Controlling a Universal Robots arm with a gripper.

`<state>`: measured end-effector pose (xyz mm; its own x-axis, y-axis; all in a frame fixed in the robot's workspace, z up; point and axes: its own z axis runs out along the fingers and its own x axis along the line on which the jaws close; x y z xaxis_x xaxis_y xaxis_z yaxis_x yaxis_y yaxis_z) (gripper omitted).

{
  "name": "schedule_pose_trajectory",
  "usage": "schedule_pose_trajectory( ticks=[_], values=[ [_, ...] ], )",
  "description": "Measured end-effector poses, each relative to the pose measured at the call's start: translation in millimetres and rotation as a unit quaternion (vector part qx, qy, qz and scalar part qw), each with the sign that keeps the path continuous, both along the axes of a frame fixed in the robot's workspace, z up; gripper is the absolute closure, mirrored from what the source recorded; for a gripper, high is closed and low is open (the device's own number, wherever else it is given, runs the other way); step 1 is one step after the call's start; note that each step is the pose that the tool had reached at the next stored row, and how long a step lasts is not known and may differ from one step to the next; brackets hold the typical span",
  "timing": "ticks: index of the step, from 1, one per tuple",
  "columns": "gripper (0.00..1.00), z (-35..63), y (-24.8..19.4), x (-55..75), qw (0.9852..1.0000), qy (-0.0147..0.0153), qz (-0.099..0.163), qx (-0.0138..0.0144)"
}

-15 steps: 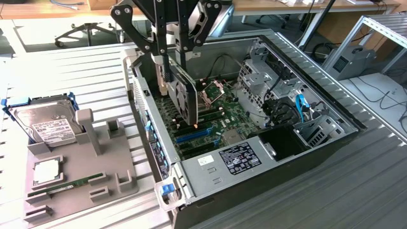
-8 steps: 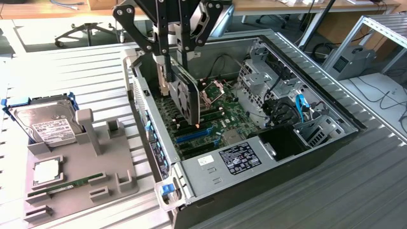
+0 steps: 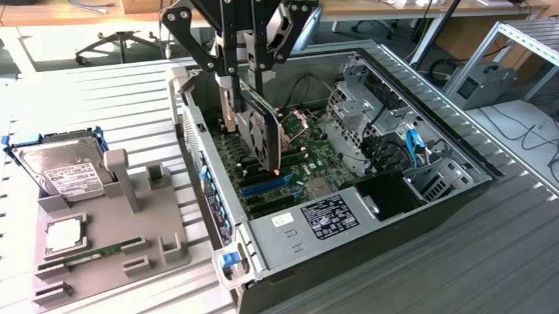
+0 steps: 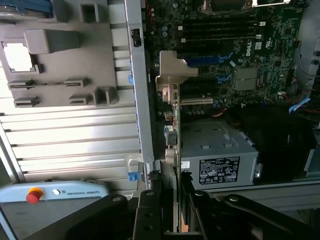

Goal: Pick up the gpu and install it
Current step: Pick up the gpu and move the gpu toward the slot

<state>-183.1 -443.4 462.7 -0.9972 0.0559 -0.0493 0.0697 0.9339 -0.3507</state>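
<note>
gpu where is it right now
In the exterior view the gpu is gripped upright in the claw inside the open computer case, over the motherboard, close to the case wall on the exterior view's left.

Upright and slightly tilted, the gpu (image 3: 261, 134) hangs on edge inside the open computer case (image 3: 199, 140), clamped along its upper edge by the gripper (image 3: 247, 82). It is a flat black card with a green circuit-board edge and a silver metal end bracket. The bracket end sits beside the case's rear wall. The lower edge hangs just over the slots of the motherboard (image 3: 310, 154); contact cannot be told.
</note>
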Motion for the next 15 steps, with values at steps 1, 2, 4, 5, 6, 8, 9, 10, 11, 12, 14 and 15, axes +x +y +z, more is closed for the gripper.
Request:
schedule_pose_trajectory(
  ticks=[1, 2, 4, 5, 6, 8, 9, 10, 11, 12, 14, 15],
  values=[
    [0.74, 0.0, 0.0, 0.8, 1.0000, 0.0000, 0.000, -0.0008],
    [0.74, -0.1, 0.0, 1.9, 1.0000, 0.0000, 0.000, -0.0019],
    [0.74, -0.1, 0.0, 3.1, 1.0000, 0.0000, 0.000, -0.0033],
    [0.74, -0.2, 0.0, 3.8, 1.0000, 0.0000, 0.000, -0.0040],
    [0.74, -0.2, 0.0, 4.4, 1.0000, 0.0000, 0.000, -0.0046],
    [0.74, -0.3, 0.0, 5.9, 1.0000, 0.0000, 0.000, -0.0060],
    [0.74, -0.3, 0.0, 6.5, 1.0000, 0.0000, 0.000, -0.0065],
    [0.74, -0.3, 0.0, 7.2, 1.0000, 0.0000, 0.000, -0.0071],
    [0.74, -0.4, 0.0, 8.2, 1.0000, 0.0000, 0.000, -0.0079],
    [0.74, -0.4, 0.0, 9.1, 1.0000, 0.0000, 0.000, -0.0087],
    [0.74, -0.4, 0.0, 10.6, 0.9999, 0.0000, 0.000, -0.0102],
    [0.74, -0.5, 0.0, 11.5, 0.9999, 0.0000, 0.000, -0.0110]
  ],
)
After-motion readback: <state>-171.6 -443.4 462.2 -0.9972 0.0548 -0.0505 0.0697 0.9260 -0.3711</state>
